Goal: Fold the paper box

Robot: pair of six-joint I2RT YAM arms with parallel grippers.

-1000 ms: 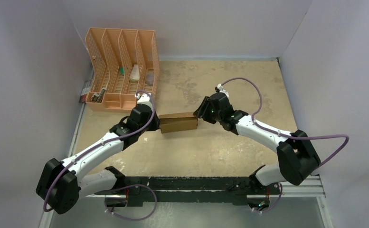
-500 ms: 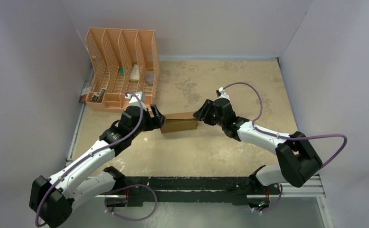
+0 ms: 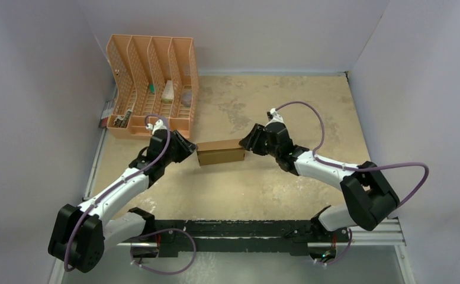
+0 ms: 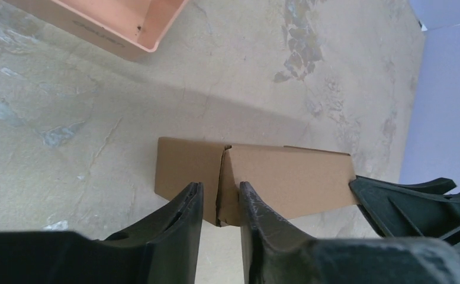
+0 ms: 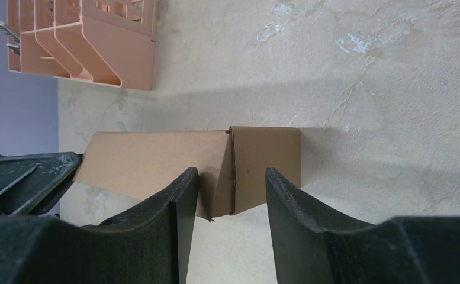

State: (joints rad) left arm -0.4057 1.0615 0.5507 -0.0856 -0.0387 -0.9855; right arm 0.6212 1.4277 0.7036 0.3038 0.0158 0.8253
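The paper box point(image 3: 220, 152) is a small closed brown cardboard box lying on the table between the two grippers. My left gripper point(image 3: 190, 148) is at its left end. In the left wrist view the jaws point(image 4: 220, 188) stand a narrow gap apart in front of the box's point(image 4: 286, 177) corner edge and hold nothing. My right gripper point(image 3: 246, 142) is at the right end. In the right wrist view it point(image 5: 232, 171) is open wider, with the box's point(image 5: 156, 160) end seam seen between the fingers, not gripped.
An orange slotted file organiser point(image 3: 150, 83) stands at the back left, close behind the left arm; it also shows in the left wrist view point(image 4: 126, 23) and the right wrist view point(image 5: 85, 41). White walls enclose the table on three sides.
My left wrist has swung back and to the left, and its gripper now points at the box's left end. The box has shifted slightly left. The right gripper has barely moved.
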